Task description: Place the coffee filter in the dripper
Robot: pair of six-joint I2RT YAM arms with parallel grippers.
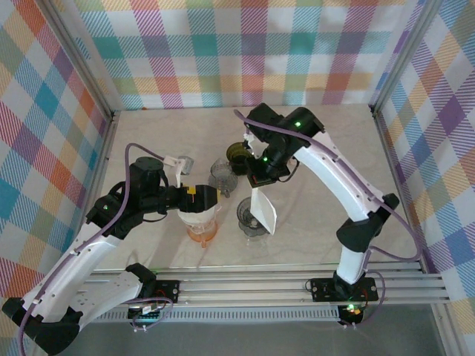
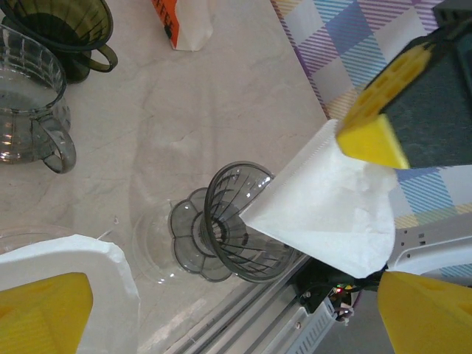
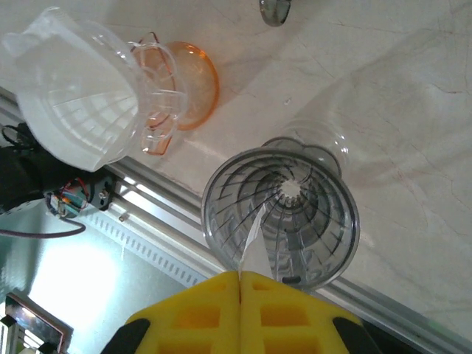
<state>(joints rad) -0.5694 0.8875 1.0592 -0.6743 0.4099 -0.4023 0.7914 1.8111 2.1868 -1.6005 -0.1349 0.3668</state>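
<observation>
The pale bench (image 1: 334, 148) carries several drippers. The right arm (image 1: 334, 170) reaches in with its jaws pinched tight on a white coffee filter (image 2: 332, 214), whose lower corner meets the rim of the smoky grey dripper (image 3: 332, 221). The left arm (image 1: 82, 259) has its jaws wide by an orange dripper (image 3: 181, 85).

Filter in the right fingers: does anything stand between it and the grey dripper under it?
Nothing visible does. The filter hangs from the shut right fingers, its lower tip at the rim of the grey dripper, whose cone is empty. The orange dripper stands apart, to the side.
</observation>
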